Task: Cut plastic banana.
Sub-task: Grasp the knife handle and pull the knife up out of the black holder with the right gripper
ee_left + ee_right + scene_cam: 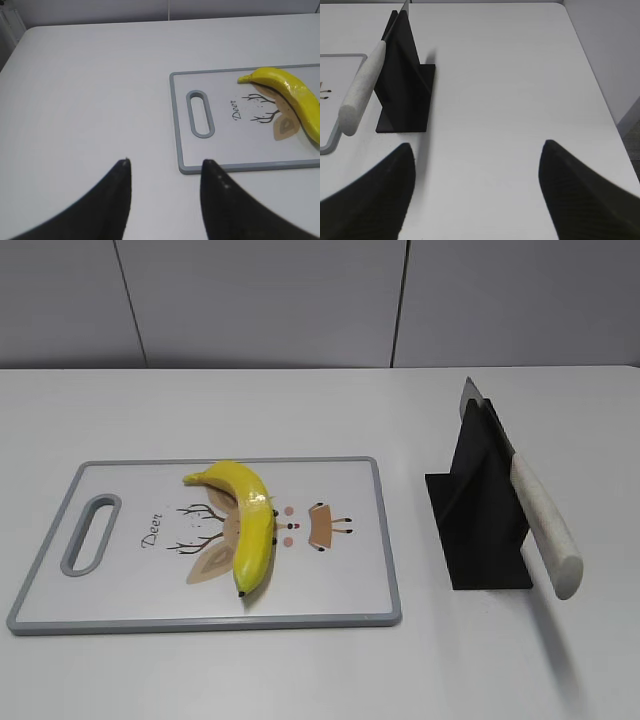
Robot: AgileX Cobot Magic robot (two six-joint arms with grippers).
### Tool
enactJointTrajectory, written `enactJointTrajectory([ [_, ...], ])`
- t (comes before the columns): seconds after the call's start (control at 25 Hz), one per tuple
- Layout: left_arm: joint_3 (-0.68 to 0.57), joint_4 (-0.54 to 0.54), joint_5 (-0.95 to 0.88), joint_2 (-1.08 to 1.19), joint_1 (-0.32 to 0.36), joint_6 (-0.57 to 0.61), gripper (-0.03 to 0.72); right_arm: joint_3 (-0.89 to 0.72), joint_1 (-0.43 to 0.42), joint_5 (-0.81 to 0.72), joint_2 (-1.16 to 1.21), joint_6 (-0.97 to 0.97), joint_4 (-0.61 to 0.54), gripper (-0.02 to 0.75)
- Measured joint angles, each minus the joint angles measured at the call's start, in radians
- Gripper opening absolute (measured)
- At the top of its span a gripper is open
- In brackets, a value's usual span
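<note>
The plastic banana [247,519] is glossy yellow and curved. It lies whole on a white cutting board [120,585] with a grey rim and a deer print. It also shows at the right edge of the left wrist view [295,95]. A knife [540,520] with a white speckled handle rests in a black stand [480,530]; the right wrist view shows it at upper left [362,90]. My left gripper [165,167] is open and empty over bare table, left of the board. My right gripper [477,150] is open and empty, right of the stand. Neither gripper shows in the exterior view.
The board's handle slot [200,112] faces my left gripper. The black stand [402,85] has a flat base on the table. The white table's right edge [600,85] runs close to my right gripper. A grey wall stands behind the table.
</note>
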State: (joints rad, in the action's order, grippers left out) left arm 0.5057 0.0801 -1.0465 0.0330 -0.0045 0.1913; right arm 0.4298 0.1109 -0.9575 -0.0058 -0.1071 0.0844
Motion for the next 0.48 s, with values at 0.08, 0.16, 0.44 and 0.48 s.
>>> enactJointTrajectory([
  [0.08, 0.0, 0.0, 0.0, 0.0, 0.0, 0.0, 0.429, 0.0, 0.0, 0.0, 0.0, 0.0, 0.0, 0.582],
  [0.16, 0.0, 0.0, 0.0, 0.0, 0.0, 0.0, 0.422, 0.0, 0.0, 0.0, 0.0, 0.0, 0.0, 0.582],
  [0.44, 0.0, 0.0, 0.0, 0.0, 0.0, 0.0, 0.419, 0.0, 0.0, 0.0, 0.0, 0.0, 0.0, 0.582],
  [0.48, 0.0, 0.0, 0.0, 0.0, 0.0, 0.0, 0.421, 0.0, 0.0, 0.0, 0.0, 0.0, 0.0, 0.582],
])
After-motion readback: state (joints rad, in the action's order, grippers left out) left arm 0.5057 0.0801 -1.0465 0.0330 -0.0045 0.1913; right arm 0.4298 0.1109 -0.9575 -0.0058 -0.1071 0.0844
